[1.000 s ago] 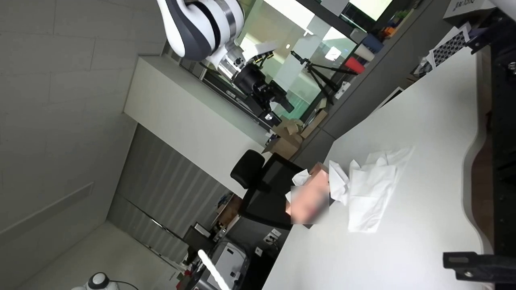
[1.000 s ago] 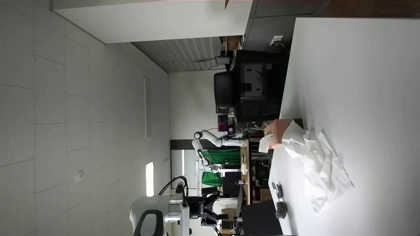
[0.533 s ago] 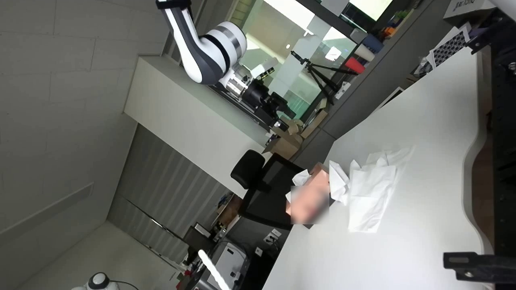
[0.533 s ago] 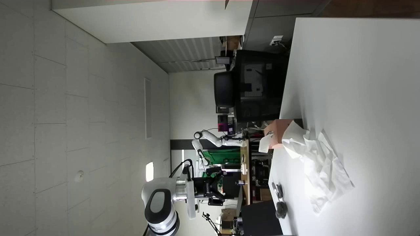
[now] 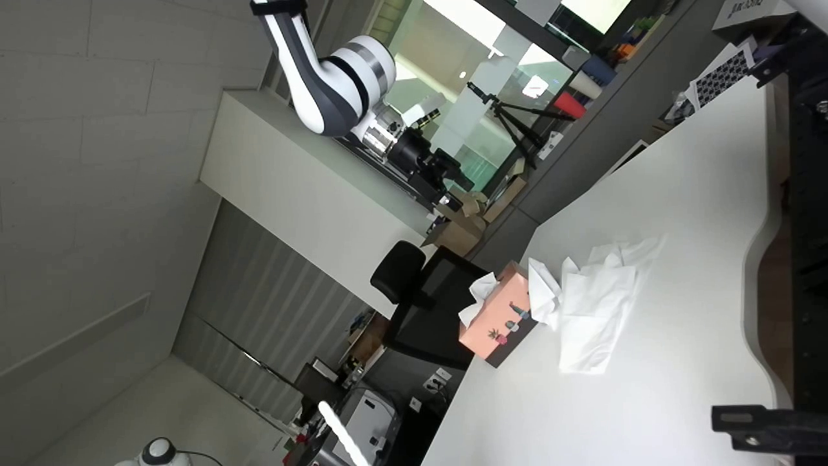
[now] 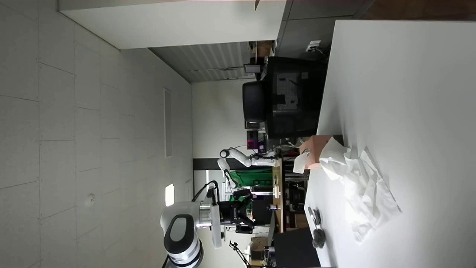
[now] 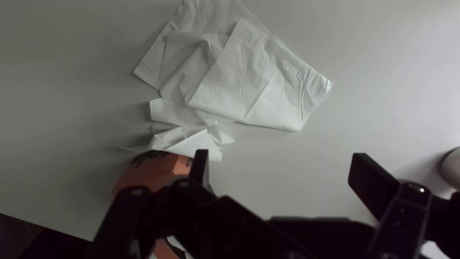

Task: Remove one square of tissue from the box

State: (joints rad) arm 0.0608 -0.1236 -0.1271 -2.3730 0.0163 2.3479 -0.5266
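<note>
The box [image 5: 495, 318] is pink-salmon with dark sides and small plant pictures, and stands near the table's edge; it also shows in an exterior view [image 6: 316, 145] and the wrist view [image 7: 152, 169]. A white square of tissue [image 5: 479, 294] sticks out of its top opening, seen also in an exterior view [image 6: 300, 163]. Several loose white tissues [image 5: 592, 317] lie crumpled beside the box, spread out in the wrist view [image 7: 244, 79]. My gripper [image 7: 280, 156] is open and empty, raised above the table and apart from the box. Its left finger partly hides the box in the wrist view.
The white table [image 6: 401, 93] bears the box and tissues. A dark fluffy item with a grey part [image 6: 318, 238] lies near the table's edge. A black chair [image 5: 430, 310] stands behind the box. A black bracket [image 5: 763, 428] sticks out at the table's side.
Between one second and half a second ago the arm and open gripper moved across the scene toward the box's side. Since then they look still. The box and tissues have not moved.
</note>
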